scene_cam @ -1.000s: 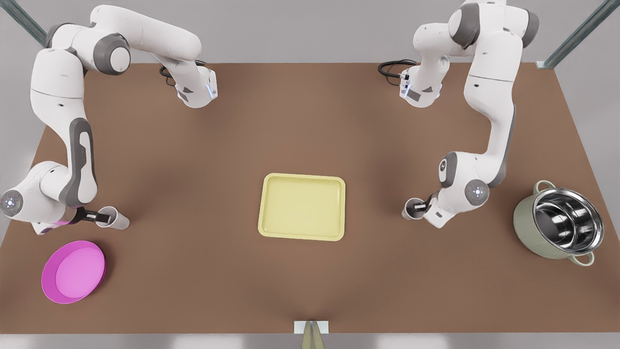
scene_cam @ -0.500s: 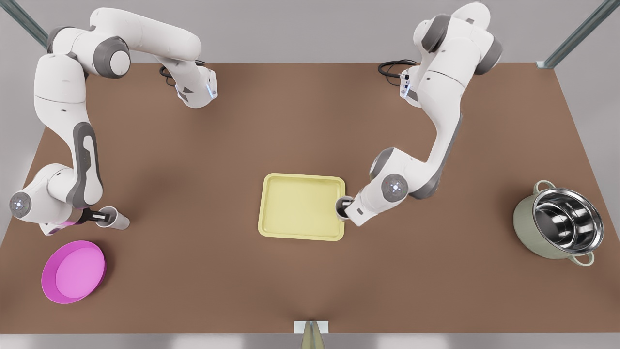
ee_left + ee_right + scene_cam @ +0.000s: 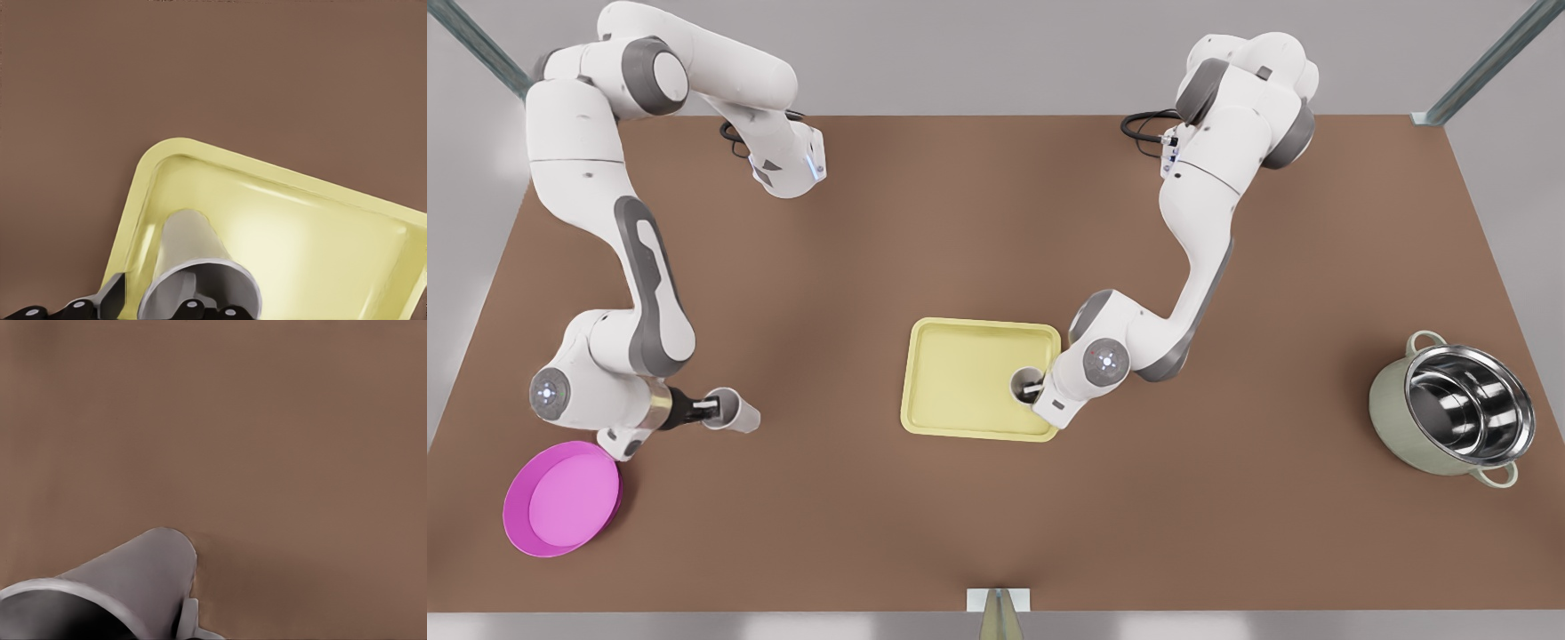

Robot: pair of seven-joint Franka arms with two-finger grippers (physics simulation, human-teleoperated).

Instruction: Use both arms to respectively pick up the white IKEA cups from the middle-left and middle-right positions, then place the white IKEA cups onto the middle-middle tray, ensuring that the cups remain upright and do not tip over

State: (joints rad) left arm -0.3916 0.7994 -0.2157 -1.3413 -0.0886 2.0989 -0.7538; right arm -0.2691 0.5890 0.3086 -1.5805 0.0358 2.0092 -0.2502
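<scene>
In the front view, the pale yellow tray (image 3: 960, 373) lies at the table's middle. My left gripper (image 3: 1035, 388) comes in from the front view's right and is open around the rim of a white cup (image 3: 1024, 382), which is upright over the tray's right part. The left wrist view has that cup (image 3: 193, 257) above the tray (image 3: 320, 240). Whether it touches the tray floor I cannot tell. My right gripper (image 3: 710, 407), at the front view's left, is shut on the other white cup (image 3: 731, 412) over bare table. The right wrist view has this cup (image 3: 127, 580) above the brown tabletop.
A round magenta plate (image 3: 562, 498) lies near the front-left corner, just below the right arm's wrist. A green steel-lined pot (image 3: 1458, 409) stands at the far right. Brown table stretches between the right gripper's cup and the tray.
The left gripper carried its cup from the tray's right edge to over the tray's inside. The right gripper moved its cup from beside the plate toward the tray.
</scene>
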